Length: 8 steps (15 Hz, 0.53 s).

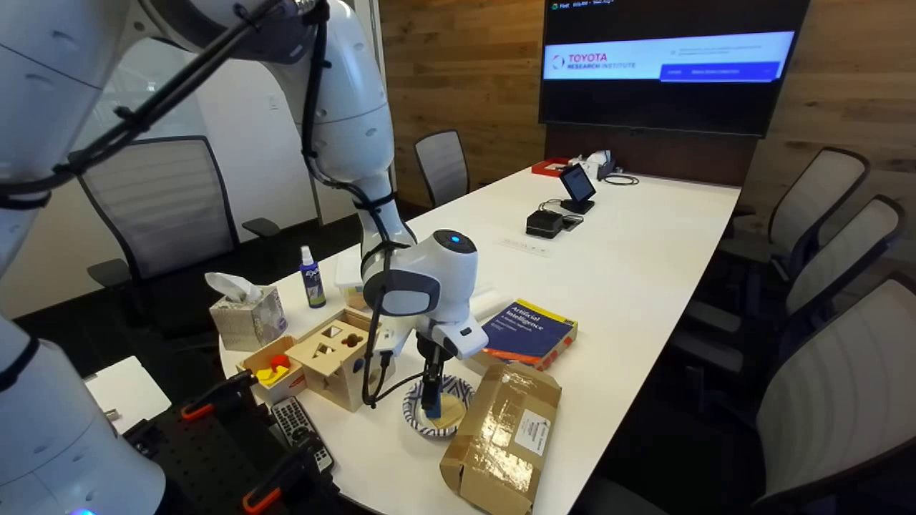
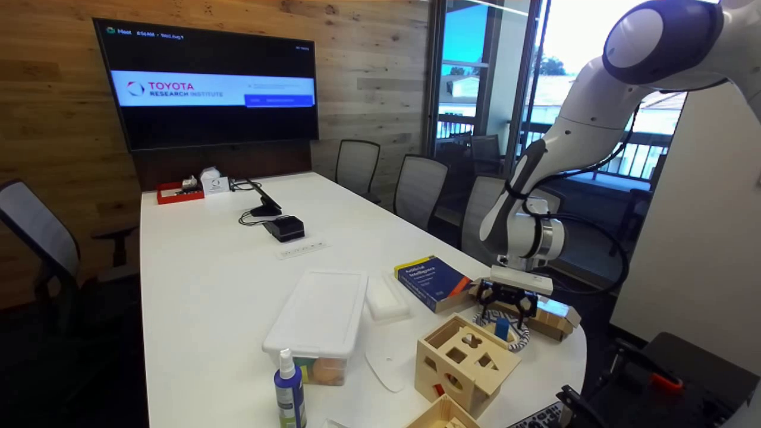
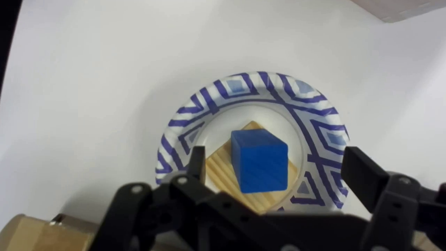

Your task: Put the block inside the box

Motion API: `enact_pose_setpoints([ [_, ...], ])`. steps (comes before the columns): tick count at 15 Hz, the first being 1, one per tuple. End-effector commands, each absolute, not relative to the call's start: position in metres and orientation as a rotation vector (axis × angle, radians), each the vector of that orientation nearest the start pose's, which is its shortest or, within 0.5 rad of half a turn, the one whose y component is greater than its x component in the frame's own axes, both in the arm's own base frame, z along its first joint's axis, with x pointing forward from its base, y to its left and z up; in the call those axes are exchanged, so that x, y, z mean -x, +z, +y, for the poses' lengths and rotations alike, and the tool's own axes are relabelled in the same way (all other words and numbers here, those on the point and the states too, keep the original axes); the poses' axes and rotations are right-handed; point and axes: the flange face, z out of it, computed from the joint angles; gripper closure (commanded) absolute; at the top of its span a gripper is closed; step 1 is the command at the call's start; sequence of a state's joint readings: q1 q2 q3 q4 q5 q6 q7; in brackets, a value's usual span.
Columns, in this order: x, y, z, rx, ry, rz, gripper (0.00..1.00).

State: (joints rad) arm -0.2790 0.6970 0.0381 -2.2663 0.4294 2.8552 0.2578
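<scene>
A blue block (image 3: 263,167) stands upright on a flat square of light wood (image 3: 223,174) in a round paper plate (image 3: 322,115) patterned in blue and white. My gripper (image 3: 273,158) is open above the plate, one finger on each side of the block and touching neither side in the wrist view. Space to the right finger is wider than to the left. The same block (image 2: 502,329) shows between the fingers in an exterior view. Beside the plate sits the box (image 1: 334,384), a natural-wood cube with shaped holes; its lid (image 2: 469,367) is slid partly aside, leaving a gap on top.
Close by the plate lie a brown cardboard package (image 1: 494,443) and a thick blue book (image 1: 526,330). Around the box are a wooden tray (image 1: 285,388) of coloured shapes, a remote (image 1: 300,428), a tissue box (image 1: 250,322), a spray bottle (image 2: 289,392) and a lidded plastic container (image 2: 321,309).
</scene>
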Motion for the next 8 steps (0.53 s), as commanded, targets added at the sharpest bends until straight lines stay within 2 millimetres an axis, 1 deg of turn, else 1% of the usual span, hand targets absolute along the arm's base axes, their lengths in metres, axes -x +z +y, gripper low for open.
enact_pose_setpoints([
  [1, -0.4738, 0.0385, -0.1347, 2.681, 0.171, 1.349, 0.25],
  [8, -0.4757, 0.0396, -0.1336, 2.703, 0.165, 1.352, 0.78],
])
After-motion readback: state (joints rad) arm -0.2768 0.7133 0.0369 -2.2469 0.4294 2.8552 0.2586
